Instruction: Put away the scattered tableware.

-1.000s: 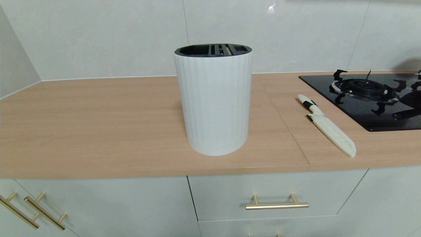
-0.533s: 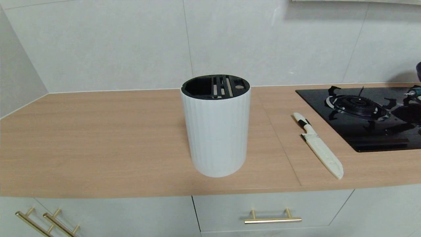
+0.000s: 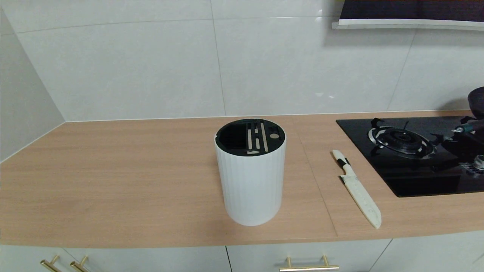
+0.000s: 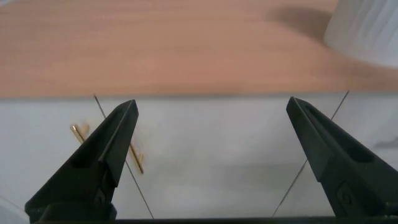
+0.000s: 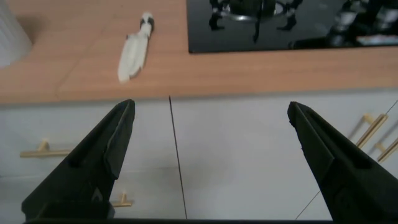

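Observation:
A white ribbed knife holder (image 3: 251, 175) with a black slotted top stands upright in the middle of the wooden counter (image 3: 113, 177). A cream knife (image 3: 356, 188) with a black band on its handle lies flat to the holder's right, blade toward the counter's front edge. My left gripper (image 4: 211, 118) hangs open in front of the cabinet fronts, below the counter edge, with the holder's base (image 4: 367, 31) beyond it. My right gripper (image 5: 211, 115) is open too, low before the cabinets, with the knife (image 5: 135, 51) on the counter past it. Both grippers hold nothing.
A black gas hob (image 3: 412, 155) with a burner fills the counter's right end, close to the knife. A dark pot edge (image 3: 476, 99) shows at far right. Tiled wall stands behind. Drawers with gold handles (image 3: 308, 266) lie below the counter edge.
The whole head view has shifted: the camera has risen, so the holder's slotted top is seen from above and the things sit lower in the picture. Holder and knife stay in place.

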